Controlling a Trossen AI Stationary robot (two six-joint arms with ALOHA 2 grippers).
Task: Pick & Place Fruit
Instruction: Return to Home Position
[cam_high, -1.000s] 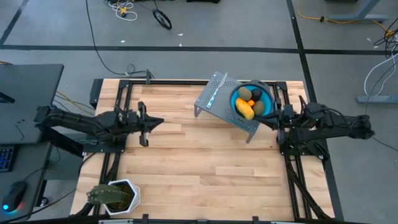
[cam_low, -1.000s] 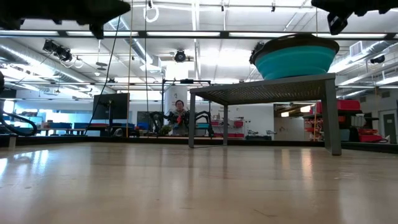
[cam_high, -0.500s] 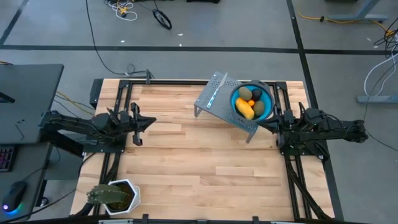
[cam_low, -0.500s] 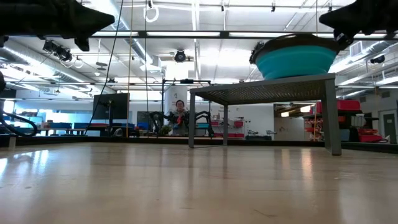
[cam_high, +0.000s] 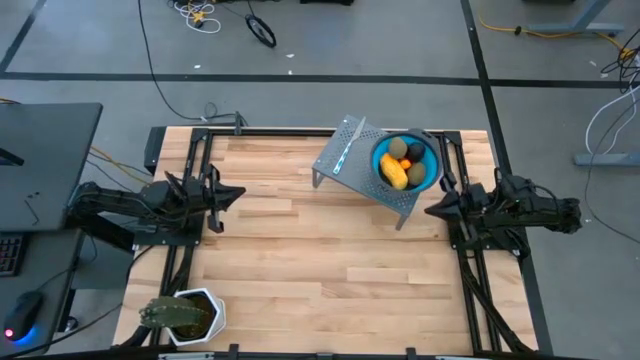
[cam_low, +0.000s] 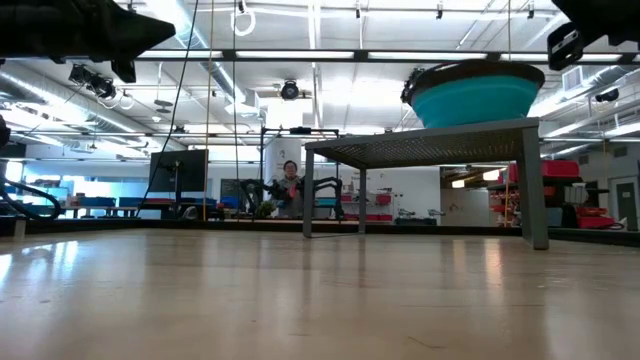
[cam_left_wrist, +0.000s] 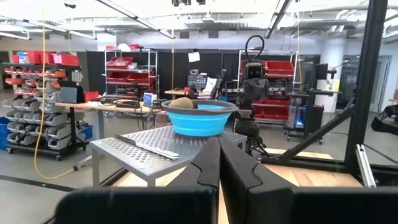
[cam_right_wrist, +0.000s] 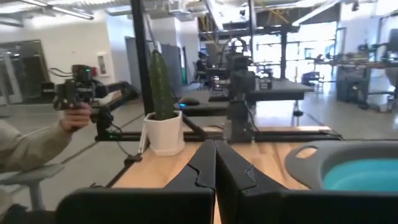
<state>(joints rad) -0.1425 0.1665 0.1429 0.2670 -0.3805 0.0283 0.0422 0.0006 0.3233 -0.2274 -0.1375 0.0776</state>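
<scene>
— Seen from above, where is everything?

— All the fruit (cam_high: 398, 168) we can see lies heaped in the blue strainer bowl (cam_high: 432, 176), which sits on the perforated shelf (cam_high: 345, 160) at about one o'clock on the table (cam_high: 300, 260). The left gripper (cam_high: 232, 192) sits at nine o'clock and the right gripper (cam_high: 436, 210) at three, both near the table's edges. We judge they are parking, as the sorting looks finished. The potted plant (cam_high: 185, 314) stands at seven.

— And level with the boards?

— The bowl (cam_low: 470, 100) rides high on the shelf at two o'clock, and the grippers hang higher in the top corners.

— Left wrist?

— Our fingers (cam_left_wrist: 208, 168) press together on nothing. The bowl stands ahead, with a brown fruit showing over its rim.

— Right wrist?

— The same: fingers (cam_right_wrist: 202, 168) together and empty, the bowl's rim just beside them, the plant beyond. A person's hand (cam_right_wrist: 78, 113) holds a device off the table.
</scene>
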